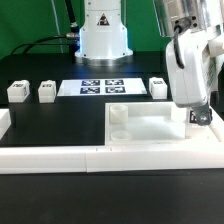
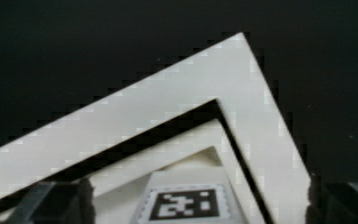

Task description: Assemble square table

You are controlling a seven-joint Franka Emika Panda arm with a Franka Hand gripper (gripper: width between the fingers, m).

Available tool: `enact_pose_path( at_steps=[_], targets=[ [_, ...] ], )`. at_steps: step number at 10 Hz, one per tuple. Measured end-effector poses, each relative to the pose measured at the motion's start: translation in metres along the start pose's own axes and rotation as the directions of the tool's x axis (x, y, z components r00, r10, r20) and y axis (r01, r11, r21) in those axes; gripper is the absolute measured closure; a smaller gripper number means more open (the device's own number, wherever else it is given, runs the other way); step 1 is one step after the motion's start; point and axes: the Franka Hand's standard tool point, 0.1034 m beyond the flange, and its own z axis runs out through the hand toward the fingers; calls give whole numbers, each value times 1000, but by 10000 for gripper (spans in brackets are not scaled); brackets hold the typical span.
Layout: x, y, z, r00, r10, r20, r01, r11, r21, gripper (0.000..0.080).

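- Currently the gripper (image 1: 192,107) is hung low over the corner of the square slab (image 1: 150,128) at the exterior view's right, close above its rim.
- Its fingers (image 2: 43,200) are seen in the wrist view at the two edges of the picture, spread wide; the slab's corner and a black-white tag (image 2: 185,205) lie between them, and nothing appears to be clamped.
- The slab is laid flat on the black table (image 1: 60,120), with its front edge against the long border bar (image 1: 60,158).
- Three leg blocks are left loose behind it: two (image 1: 17,91) (image 1: 46,91) towards the exterior view's left and one (image 1: 158,87) just beside the marker board (image 1: 103,87) on the other side.
- A raised white lump (image 1: 117,114) is seen at the slab's other rear corner; whether it is a socket or another leg cannot be told.
- The step in hand is judged to be the fitting of a leg into the slab's corner, with the loose legs not yet fitted.
- For the next move, the gripper would need to be lifted clear of the rim without the slab being dragged, then brought over a loose leg and lined up squarely with it, so that the block can be gripped upright.
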Motion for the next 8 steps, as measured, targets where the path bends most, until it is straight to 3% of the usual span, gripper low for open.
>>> enact_pose_path(
  at_steps=[2, 3, 8],
  targets=[
    [-13, 4, -27, 999, -45, 22, 45, 999, 23, 152],
    [-17, 3, -40, 998, -63, 30, 62, 998, 14, 151],
    [-17, 4, -40, 996, -83, 30, 83, 997, 10, 151]
  ],
)
